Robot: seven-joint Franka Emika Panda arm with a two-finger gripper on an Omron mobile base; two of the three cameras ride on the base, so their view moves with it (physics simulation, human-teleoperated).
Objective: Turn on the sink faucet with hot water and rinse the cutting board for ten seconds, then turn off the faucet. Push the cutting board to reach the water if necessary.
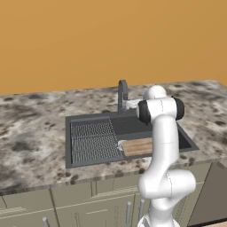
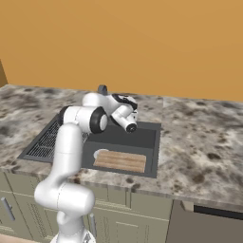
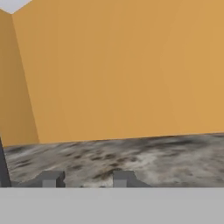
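my gripper beside the faucet, jaws partly apart with nothing between, cutting board flat in sink basin below faucet

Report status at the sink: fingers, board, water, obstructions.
Fingers parted, holding nothing, up by the faucet. Cutting board flat in the sink basin. No water visible. Nothing in the way.

- Mottled grey-brown stone counter, running along the wall.
- Plain orange wall behind it.
- Pale green cabinet doors with bar handles below.
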